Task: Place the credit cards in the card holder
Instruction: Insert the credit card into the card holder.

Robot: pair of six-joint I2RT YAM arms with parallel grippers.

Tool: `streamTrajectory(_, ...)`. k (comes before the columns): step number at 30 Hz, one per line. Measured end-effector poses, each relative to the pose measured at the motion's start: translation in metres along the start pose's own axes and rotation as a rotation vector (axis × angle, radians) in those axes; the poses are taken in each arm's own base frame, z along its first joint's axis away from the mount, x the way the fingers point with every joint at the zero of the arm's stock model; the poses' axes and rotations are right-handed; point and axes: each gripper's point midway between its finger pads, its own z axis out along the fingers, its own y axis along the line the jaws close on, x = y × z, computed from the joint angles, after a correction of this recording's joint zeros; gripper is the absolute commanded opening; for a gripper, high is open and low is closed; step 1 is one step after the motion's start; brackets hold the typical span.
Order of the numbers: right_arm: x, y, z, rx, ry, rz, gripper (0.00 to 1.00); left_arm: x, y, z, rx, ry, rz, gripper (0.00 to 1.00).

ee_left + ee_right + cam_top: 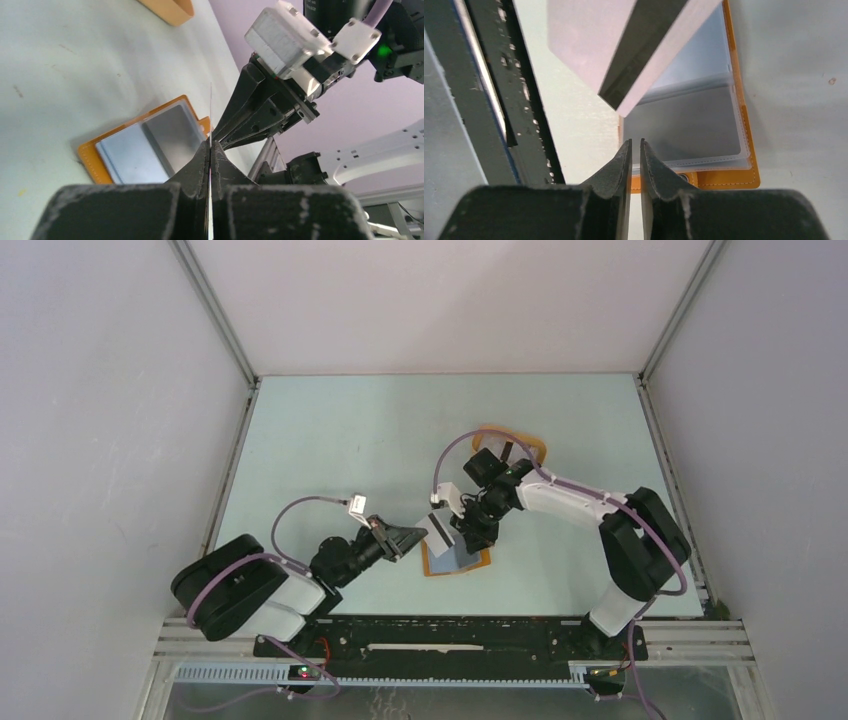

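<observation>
We see the L gripper (398, 538) clamped tight on one card (440, 528), near mid-table (330, 440). In the L wrist view the card (210, 112) shows edge-on, a thin line rising from btwn the closed L gripper (210, 150) fingertips. It's upright and off the table.

The R gripper (463, 533) reaches in from the right, meeting the L one over the holder (455, 561). In the R wrist view its fingers (624, 165) are pinched to a narrow slit. We see nothing gripped there, though the slit is too slim to be sure. The card (584, 45) hangs just beyond the R gripper (636, 147) tips, tilted, its pale face and black stripe toward the cam. In the L wrist view the R gripper (223, 139) tips sit just beside the card, right by the L tips; we can't tell if they touch it.

The holder (135, 150) lies open and flat on the table, directly below both grippers. It's orange-brown w/ clear sleeves facing up, and a greyish card-like sheet shows inside. The R wrist view shows the holder (744, 150) w/ a stitched edge and a snap half hidden behind the R fingers.

An orange tray (535, 448) sits farther back, partly behind the R arm and well apart from the holder. Its rim (170, 10) shows at the top of the L wrist view.
</observation>
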Motion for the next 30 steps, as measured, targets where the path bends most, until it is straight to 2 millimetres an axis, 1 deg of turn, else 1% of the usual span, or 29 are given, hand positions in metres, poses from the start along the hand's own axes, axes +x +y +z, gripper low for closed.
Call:
streamTrajectory(5,0.02,-0.012,0.014,0.027,0.091,0.055,0.17,0.005,0.016,0.001,-0.067,-0.002,-0.028,0.0)
streamTrajectory(8,0.028,-0.015,0.018,0.033,0.124,0.076,0.16,0.011,0.025,0.001,-0.1,0.013,-0.04,0.0)
streamTrajectory(13,0.03,-0.018,0.019,0.034,0.151,0.095,0.16,0.027,0.042,0.0,-0.162,0.055,-0.059,0.0)
streamTrajectory(18,0.031,-0.02,0.02,0.035,0.166,0.105,0.16,0.037,0.054,0.002,-0.196,0.08,-0.08,0.0)
streamTrajectory(20,0.033,-0.019,0.021,0.033,0.174,0.111,0.16,0.04,0.056,0.005,-0.203,0.086,-0.085,0.0)
streamTrajectory(24,0.036,-0.018,0.021,0.026,0.187,0.12,0.16,0.039,0.055,0.011,-0.193,0.081,-0.087,0.0)
streamTrajectory(30,0.035,-0.019,0.022,0.026,0.188,0.123,0.15,0.041,0.059,0.016,-0.203,0.087,-0.096,0.0)
